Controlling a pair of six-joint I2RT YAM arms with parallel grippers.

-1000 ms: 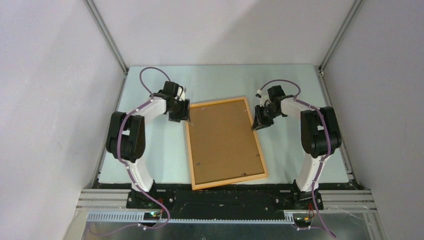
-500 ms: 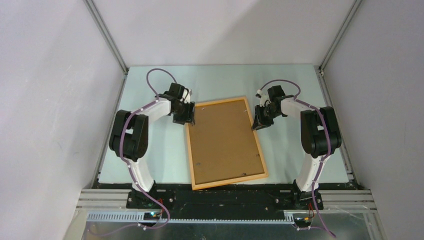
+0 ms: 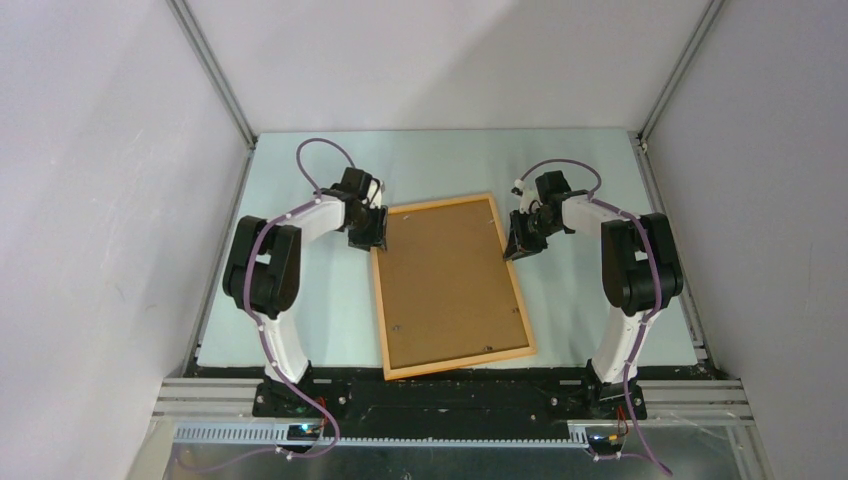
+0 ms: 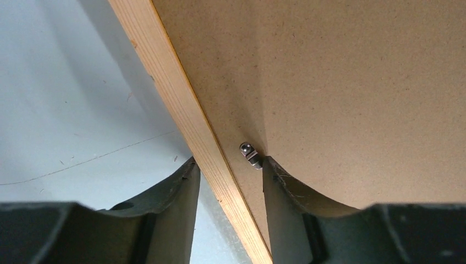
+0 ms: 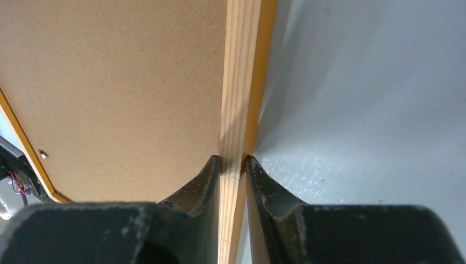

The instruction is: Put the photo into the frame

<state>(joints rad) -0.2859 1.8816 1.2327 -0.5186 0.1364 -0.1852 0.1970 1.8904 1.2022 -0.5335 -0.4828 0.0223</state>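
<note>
Bright, diffuse light; soft shadows (wrist-view foregrounds blurred).

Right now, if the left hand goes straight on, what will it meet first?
Probably the frame, whose wooden edge the left hand straddles; the metal tab sits beside one finger.

Thin orange-tan wooden frame [image 3: 460,364] laid flat, back side up, at middle of table [image 3: 300,320]. Long sides run near to far, slightly skewed. Brown backing board [image 3: 450,285] seated inside rails.

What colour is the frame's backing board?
Plain brown; the backing board shows best in left wrist view.
</note>
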